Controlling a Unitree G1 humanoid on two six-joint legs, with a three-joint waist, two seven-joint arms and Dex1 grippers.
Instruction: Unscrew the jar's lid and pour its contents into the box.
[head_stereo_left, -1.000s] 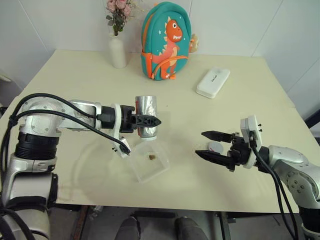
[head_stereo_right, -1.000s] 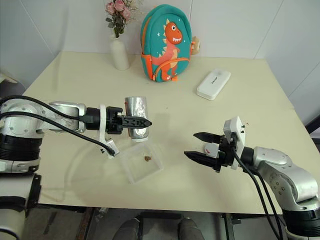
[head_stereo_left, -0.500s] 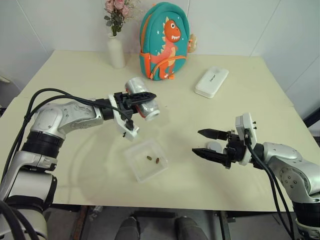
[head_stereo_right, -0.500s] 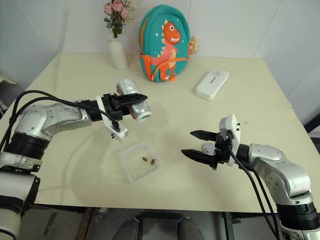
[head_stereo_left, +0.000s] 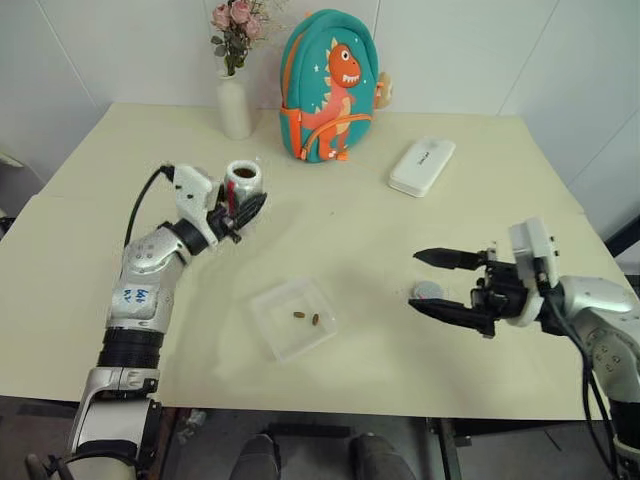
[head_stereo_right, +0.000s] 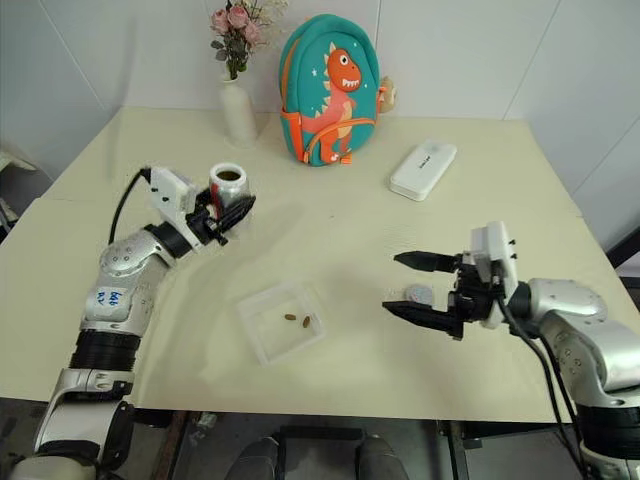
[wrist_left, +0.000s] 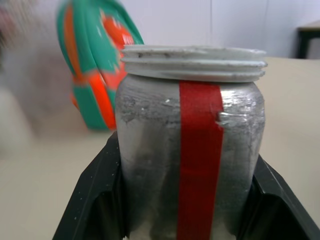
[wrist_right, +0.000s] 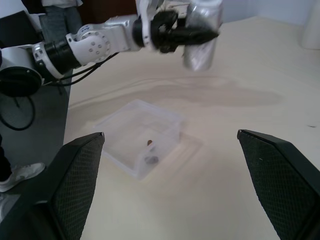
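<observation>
Both arms were silver-grey metal with rounded casings, broken by black ribbed rings at the joints. The left arm carried a small blue marking on its forearm shell, and 1 black cable looped from behind its white wrist block. The left gripper had 2 black tapered fingers on a white mount. The right arm had 2 black cables running along it to a white wrist housing, and the right gripper bore 2 long, pointed black fingers with a textured matt surface.

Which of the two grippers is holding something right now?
The left gripper: it's shut on the upright, lidless jar. The right gripper hangs open and empty beside the lid.
</observation>
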